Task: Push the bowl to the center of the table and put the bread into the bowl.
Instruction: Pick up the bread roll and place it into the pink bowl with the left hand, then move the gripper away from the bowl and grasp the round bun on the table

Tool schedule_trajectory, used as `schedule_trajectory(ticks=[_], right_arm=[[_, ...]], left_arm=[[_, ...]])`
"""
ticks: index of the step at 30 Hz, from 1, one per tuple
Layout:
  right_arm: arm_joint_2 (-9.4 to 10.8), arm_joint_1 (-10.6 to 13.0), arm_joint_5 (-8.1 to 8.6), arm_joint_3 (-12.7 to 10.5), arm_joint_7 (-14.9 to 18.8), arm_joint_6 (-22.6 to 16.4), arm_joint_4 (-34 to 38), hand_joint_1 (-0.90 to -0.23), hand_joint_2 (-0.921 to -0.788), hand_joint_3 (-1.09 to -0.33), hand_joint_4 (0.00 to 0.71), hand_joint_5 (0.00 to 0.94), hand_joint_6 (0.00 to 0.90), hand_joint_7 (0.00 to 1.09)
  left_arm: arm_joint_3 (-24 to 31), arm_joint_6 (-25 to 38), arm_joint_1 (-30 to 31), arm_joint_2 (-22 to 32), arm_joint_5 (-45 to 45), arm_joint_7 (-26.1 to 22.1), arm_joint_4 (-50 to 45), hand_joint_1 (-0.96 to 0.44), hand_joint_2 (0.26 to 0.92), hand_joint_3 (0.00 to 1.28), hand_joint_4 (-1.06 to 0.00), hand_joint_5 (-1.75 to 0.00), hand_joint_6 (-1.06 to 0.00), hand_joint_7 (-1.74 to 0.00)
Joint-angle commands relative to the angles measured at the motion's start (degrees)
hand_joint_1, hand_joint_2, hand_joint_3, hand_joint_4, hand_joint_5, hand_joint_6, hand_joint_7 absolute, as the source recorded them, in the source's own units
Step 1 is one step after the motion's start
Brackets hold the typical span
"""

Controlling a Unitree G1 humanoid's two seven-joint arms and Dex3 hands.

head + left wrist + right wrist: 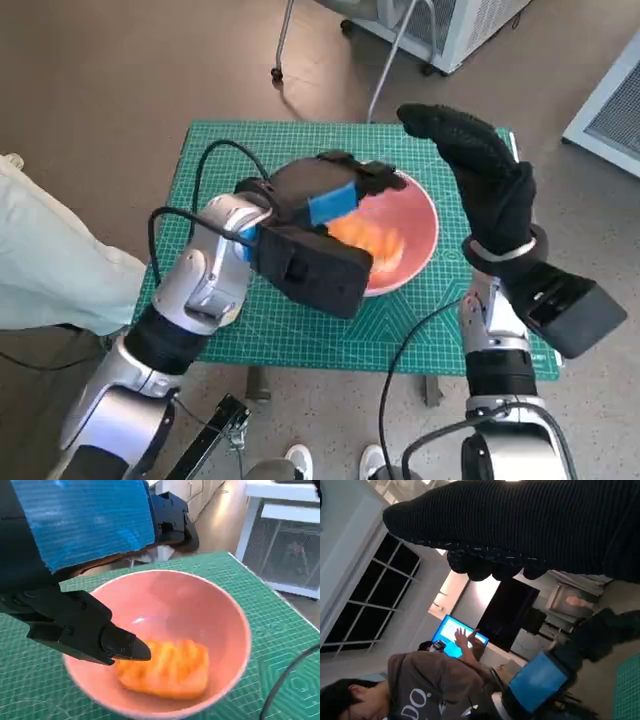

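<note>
The pink bowl (415, 225) sits on the green cutting mat (300, 330) that covers the worktop, near the mat's middle and a little toward its right edge. The bread (167, 667), an orange-glazed piece, lies inside the bowl on its bottom, touching the wall nearest the robot.

The left robot hand (335, 195), black with blue tape across its back, hangs over the bowl's left rim. In the left wrist view one black finger (125, 647) reaches down so its tip is right at the bread's upper edge; the frame does not settle whether it touches. The other fingers are apart and nothing is held, so this robot hand is open and empty.

The right robot hand (480, 170), in the black knitted glove, is raised above the worktop's far right corner, fingers curved and held together, gripping nothing.

In the right wrist view a person (427, 682) in a brown top sits before a lit blue screen (457, 635)
</note>
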Motion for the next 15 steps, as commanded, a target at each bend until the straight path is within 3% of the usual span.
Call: schedule_trajectory(ticks=[1, 5, 10, 15], right_arm=[[0.04, 0.72, 0.46, -0.31, 0.56, -0.44, 0.74, -0.714, -0.921, -0.78, 0.265, 0.032, -0.001, 0.85], [0.28, 0.98, 0.34, -0.24, 0.33, -1.08, 0.42, -0.714, -0.921, -0.778, 0.266, 0.033, -0.001, 0.84], [0.56, 1.29, 0.87, -0.22, 0.44, -1.13, -0.15, -0.708, -0.921, -0.778, 0.267, 0.034, -0.001, 0.83], [0.73, 1.71, 1.3, -0.15, 0.32, -0.59, -1.1, -0.705, -0.921, -0.775, 0.266, 0.034, -0.001, 0.83]], left_arm=[[1.65, -1.02, 1.03, 0.69, -1.67, 0.69, -1.58, -0.09, 0.723, 0.14, 0.0, 0.0, 0.0, -0.32], [2.97, -0.73, 2.24, 2.57, -1.87, 0.16, -4.8, -0.09, 0.733, 0.12, 0.0, 0.0, -0.01, -0.37], [6.98, 0.55, 6.38, 7.98, -2.85, -2.89, -15.76, -0.1, 0.749, 0.1, -0.02, -0.01, -0.03, -0.45], [13.6, 3.35, 11.68, 13.77, -7.01, -8.04, -27.69, -0.09, 0.782, 0.05, -0.1, -0.01, -0.16, -0.33]])
